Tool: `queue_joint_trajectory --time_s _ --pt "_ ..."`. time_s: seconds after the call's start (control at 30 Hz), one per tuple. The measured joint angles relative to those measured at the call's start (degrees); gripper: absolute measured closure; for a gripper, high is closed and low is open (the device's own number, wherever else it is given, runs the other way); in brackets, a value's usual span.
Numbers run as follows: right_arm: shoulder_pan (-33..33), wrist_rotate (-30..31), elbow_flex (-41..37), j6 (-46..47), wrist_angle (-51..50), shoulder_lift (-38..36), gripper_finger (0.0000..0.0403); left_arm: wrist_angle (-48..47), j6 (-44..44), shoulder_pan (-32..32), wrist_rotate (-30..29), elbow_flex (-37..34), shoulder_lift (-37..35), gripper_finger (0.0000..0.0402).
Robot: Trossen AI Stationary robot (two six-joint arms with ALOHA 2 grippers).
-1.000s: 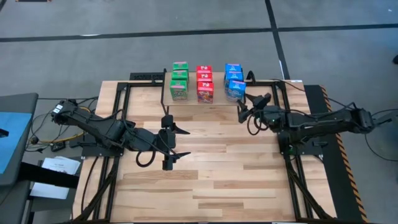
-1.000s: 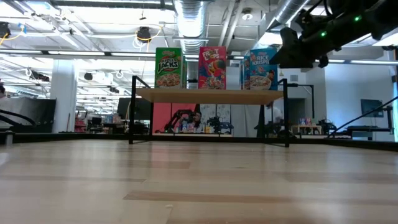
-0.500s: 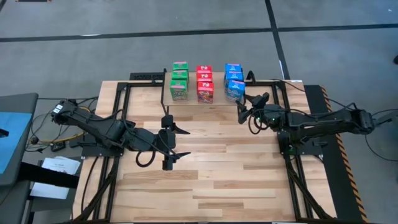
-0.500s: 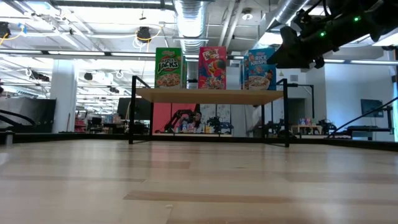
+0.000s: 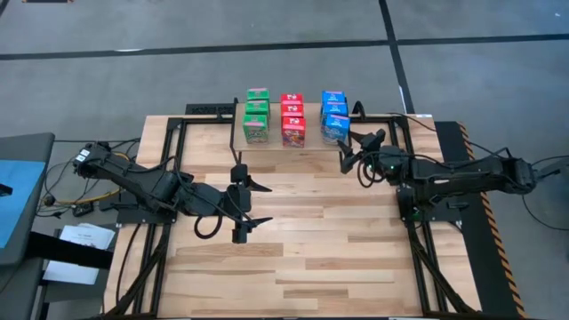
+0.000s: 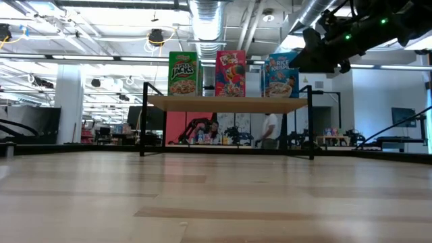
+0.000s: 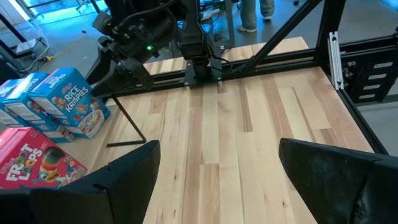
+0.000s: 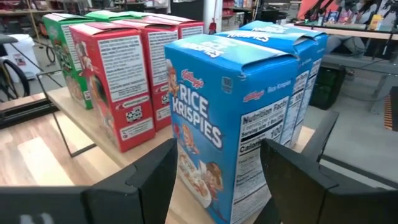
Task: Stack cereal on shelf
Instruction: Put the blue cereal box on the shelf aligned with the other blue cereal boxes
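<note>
- Grey floor surrounds a slatted wooden desk [image 5: 302, 231]; at its far edge stands the low shelf [image 6: 229, 103] on thin black legs, with a workshop and a person standing behind it in the low view.
- All nine cereal boxes stand upright on the shelf in three rows running near to far: green boxes [image 5: 257, 116] left, red boxes [image 5: 292, 118] middle, blue boxes [image 5: 334, 115] right. Printed fronts face the near side; each box's long axis is vertical.
- Over the last second the nearest blue box [image 8: 230, 124] went from slightly skewed and forward to sitting squarer in its row, while the right gripper [image 5: 354, 151] edged up a little, staying close to it.
- Right gripper: fingers spread apart with nothing between them, the blue box just beyond the tips, near the shelf's right near corner.
- Left gripper [image 5: 247, 203]: spread wide and empty, waiting over the desk's middle left, well apart from the shelf.
- Judged from this, stacking looks finished; only retreat remains.
</note>
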Motion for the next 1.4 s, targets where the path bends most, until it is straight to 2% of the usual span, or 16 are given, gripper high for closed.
queue_joint_trajectory --time_s 0.17,0.37,0.57,0.83,1.07,1.4 --pt "0.7 0.0 0.0 0.0 0.0 0.0 0.0147 0.0 0.0 0.0 0.0 0.0 0.0 0.0084" --pt "4.4 0.0 0.0 0.0 -0.1 -1.0 0.0147 -1.6 -0.3 -0.4 -0.5 0.0 -1.8 0.0084" --pt "9.0 0.2 0.0 -3.7 -0.2 -5.7 0.0147 -7.5 -4.4 -1.5 -0.5 0.0 -5.2 0.0084" --pt "10.4 -1.0 0.1 -4.1 -2.9 -11.0 0.0147 -7.7 -4.2 -2.3 -0.4 0.0 -5.9 0.0084" --pt "8.8 -8.4 0.1 -4.1 -5.9 -8.3 0.0147 -7.7 -3.7 -2.2 -0.5 0.0 -5.9 0.0084" --pt "5.0 -11.7 0.1 -4.0 -4.5 -3.6 0.0147 -7.6 -2.2 -2.2 -0.5 0.0 -5.9 0.0084"
